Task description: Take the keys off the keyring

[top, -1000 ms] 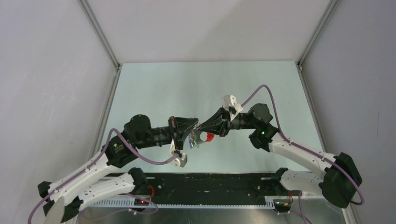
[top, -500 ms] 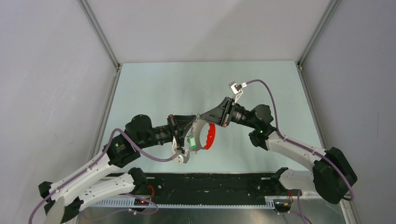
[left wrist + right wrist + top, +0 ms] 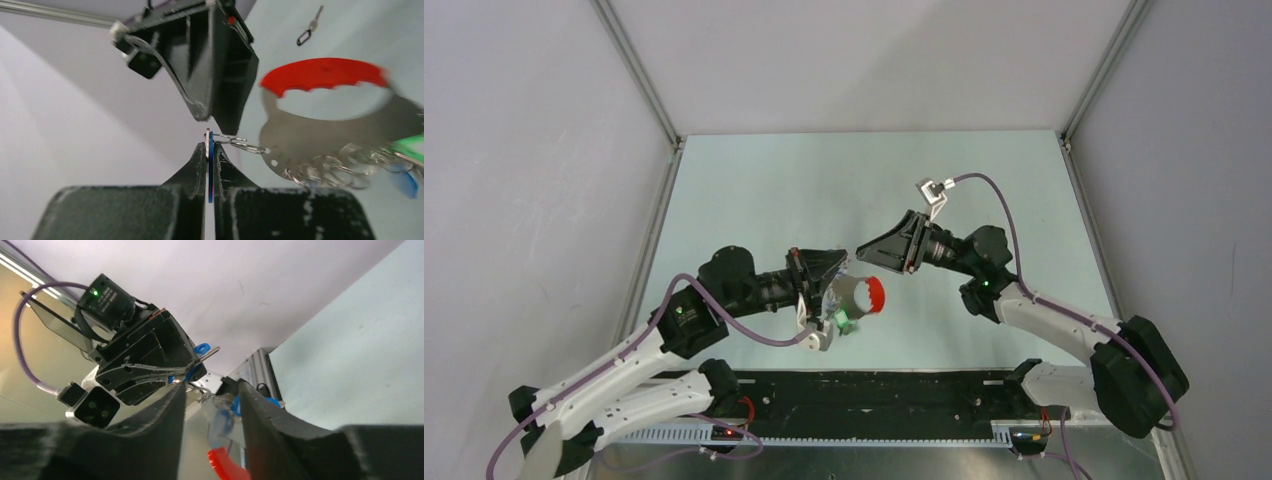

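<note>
One key (image 3: 210,186) pinched by left tool (image 3: 209,149), keyring (image 3: 325,76) hanging alongside.

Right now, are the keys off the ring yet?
Not yet. Done: one loose key lies on the table. In hand: the left tool pinches a blue-tagged key joined to the keyring; the right tool is open, empty. Left: the other tagged keys hang on it.

The keyring (image 3: 300,150) joins a glossy red plastic loop, a dull-sheened grey strap and bright wire rings, the keys (image 3: 406,182) wear glossy green and blue plastic tags, and the left tool (image 3: 209,150) is matt black plastic, scuffed whitish along its edges.
</note>
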`<state>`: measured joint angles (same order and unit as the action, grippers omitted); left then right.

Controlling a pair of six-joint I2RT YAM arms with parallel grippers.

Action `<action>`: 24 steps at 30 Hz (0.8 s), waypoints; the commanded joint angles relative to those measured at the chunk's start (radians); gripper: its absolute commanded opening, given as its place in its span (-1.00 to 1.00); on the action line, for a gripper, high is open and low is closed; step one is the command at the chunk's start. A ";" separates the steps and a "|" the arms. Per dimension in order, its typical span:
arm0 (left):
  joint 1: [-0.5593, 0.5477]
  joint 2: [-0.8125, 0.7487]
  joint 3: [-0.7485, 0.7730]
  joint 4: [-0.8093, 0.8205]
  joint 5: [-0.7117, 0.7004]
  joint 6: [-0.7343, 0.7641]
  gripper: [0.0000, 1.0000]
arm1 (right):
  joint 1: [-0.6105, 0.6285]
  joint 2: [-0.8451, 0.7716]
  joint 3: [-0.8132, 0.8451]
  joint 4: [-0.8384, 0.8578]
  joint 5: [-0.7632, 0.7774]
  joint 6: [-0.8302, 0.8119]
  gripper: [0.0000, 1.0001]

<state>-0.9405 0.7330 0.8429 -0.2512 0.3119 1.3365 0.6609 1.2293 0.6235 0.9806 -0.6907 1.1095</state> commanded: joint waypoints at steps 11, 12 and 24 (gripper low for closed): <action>-0.005 -0.016 0.060 0.025 0.125 -0.024 -1.00 | -0.001 -0.264 0.045 -0.326 -0.102 -0.909 0.10; -0.004 -0.014 0.061 0.025 0.131 -0.026 -1.00 | -0.004 -0.255 0.050 -0.318 -0.123 -0.923 0.09; -0.005 -0.017 0.071 0.016 0.171 -0.032 -0.99 | 0.042 -0.198 0.160 -0.387 -0.246 -1.138 -0.12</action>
<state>-0.9421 0.7311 0.8604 -0.2802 0.4507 1.3163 0.6773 1.0229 0.7143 0.6121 -0.8917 0.0692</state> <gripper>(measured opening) 0.036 0.476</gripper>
